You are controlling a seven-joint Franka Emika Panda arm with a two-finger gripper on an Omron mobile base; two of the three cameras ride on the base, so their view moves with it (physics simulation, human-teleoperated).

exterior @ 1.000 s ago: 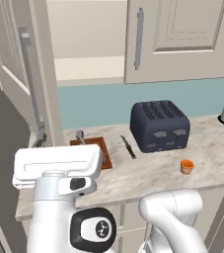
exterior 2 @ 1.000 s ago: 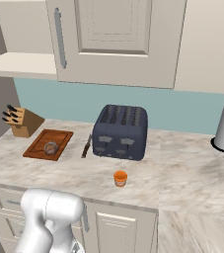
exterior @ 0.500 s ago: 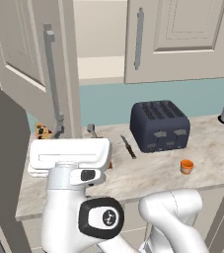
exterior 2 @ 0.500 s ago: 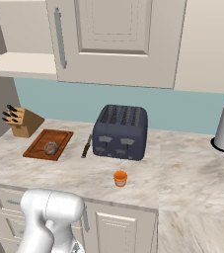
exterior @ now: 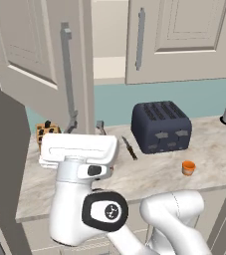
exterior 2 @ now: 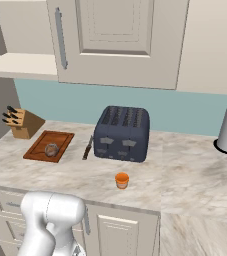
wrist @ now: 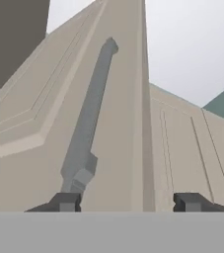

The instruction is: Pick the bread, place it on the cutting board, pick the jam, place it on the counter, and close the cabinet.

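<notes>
Claw [wrist: 126,201] spread at cabinet [wrist: 108,123] door

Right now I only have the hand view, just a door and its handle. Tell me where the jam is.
Observer: The jam stands on the counter, in front of the toaster.
Operator: Now report the cutting board.
Observer: The cutting board lies flat on the counter, left of the toaster, near the knife block.
Operator: Check the other cabinet door.
Observer: The right cabinet door is shut.
</notes>
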